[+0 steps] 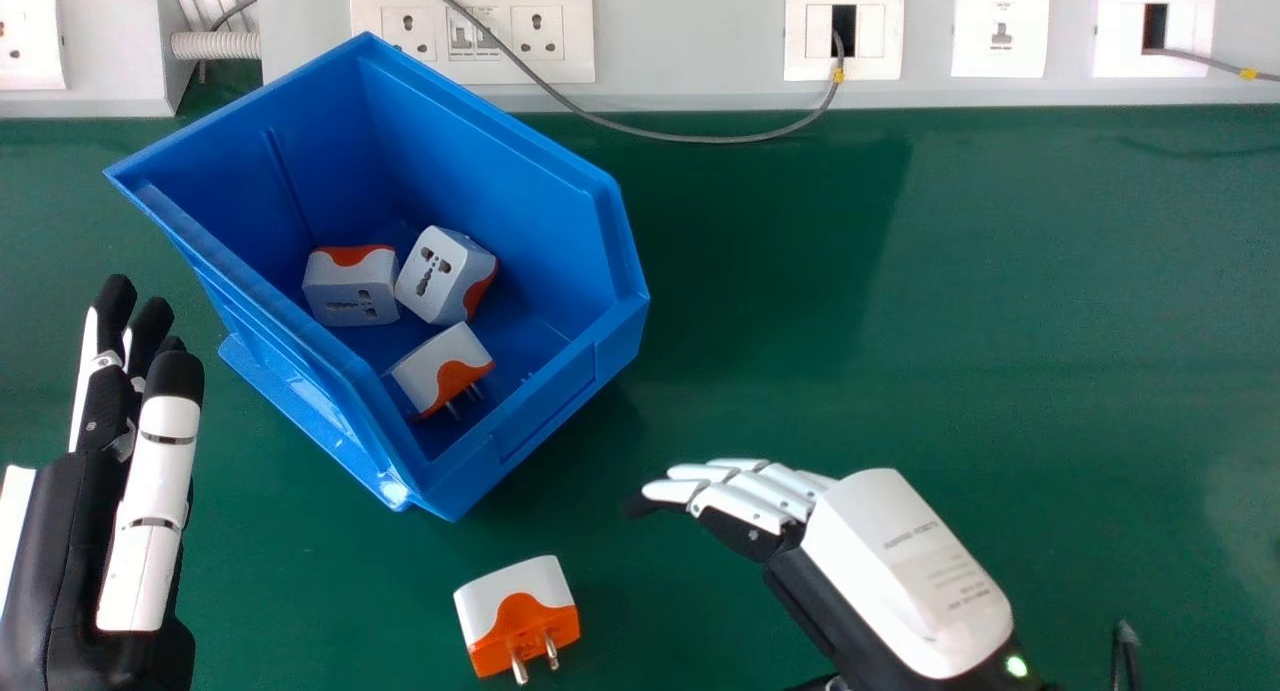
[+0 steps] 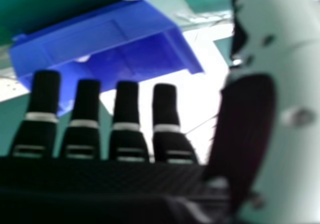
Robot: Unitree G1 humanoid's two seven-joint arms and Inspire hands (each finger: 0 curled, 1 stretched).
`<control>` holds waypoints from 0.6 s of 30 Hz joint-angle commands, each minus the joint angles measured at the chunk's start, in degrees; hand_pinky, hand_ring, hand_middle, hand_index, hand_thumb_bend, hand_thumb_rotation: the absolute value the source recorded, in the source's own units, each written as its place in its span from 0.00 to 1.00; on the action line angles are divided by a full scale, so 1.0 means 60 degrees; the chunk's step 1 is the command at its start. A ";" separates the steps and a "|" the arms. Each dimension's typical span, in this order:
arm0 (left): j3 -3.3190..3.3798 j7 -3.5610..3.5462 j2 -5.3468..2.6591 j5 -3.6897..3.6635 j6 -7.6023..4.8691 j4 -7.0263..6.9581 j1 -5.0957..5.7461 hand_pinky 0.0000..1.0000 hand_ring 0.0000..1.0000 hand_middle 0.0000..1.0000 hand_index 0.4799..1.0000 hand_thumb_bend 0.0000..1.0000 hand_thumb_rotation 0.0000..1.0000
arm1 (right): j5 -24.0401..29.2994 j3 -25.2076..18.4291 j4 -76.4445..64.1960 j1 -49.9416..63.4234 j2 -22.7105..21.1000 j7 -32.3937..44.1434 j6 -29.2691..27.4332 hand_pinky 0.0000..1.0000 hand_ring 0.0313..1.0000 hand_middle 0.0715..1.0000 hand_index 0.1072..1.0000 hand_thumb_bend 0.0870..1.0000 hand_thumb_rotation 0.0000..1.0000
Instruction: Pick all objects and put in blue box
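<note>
Can count four plug adapters in all: one on the desk (image 1: 1000, 371), three in the box (image 1: 570, 411). Find nearest the loose adapter (image 1: 515, 611), lying on the desk just left of centre, well apart from both hands. Aims its two metal prongs (image 1: 551, 651) toward the near edge, a little to the right; runs its long axis from near to far, with the orange end near and the white end far. At the lower right, can see one slim dark tip (image 1: 1126, 646).

To the right of the loose adapter, see the right hand (image 1: 860, 551), pointing leftward, released, grasping nothing. At the left edge, see the left hand (image 1: 75, 531), pointing away with straight fingers, released and empty.

Beyond, see one blue box, set askew on the desk. Holds the first adapter (image 1: 440, 366) nearest, pointing its prongs toward the near right, with its long axis slanting that way. Holds a second (image 1: 352, 286) farther back on the left, orange at its far end, and a third (image 1: 445, 274) just beside it on the right, tilted, with a slotted face showing.

Farthest, along the wall, can count five white wall plates (image 1: 570, 66), with a grey cable (image 1: 690, 138) looping down from one onto the desk.
</note>
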 commanded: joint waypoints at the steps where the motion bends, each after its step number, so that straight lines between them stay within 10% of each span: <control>1: 0.0069 0.0013 0.0093 -0.0148 -0.0092 -0.0234 -0.0006 1.00 1.00 1.00 1.00 0.51 0.82 | -0.0051 0.0098 0.0026 -0.0230 -0.0017 0.0007 -0.0288 0.60 0.73 0.72 0.69 0.61 0.11; 18: 0.0107 0.0053 0.0149 -0.0093 0.0051 -0.0387 0.0015 1.00 1.00 1.00 1.00 0.50 0.82 | 0.0673 0.0804 0.0903 -0.2092 0.0447 0.2118 -0.0035 0.58 0.71 0.72 0.69 0.64 0.16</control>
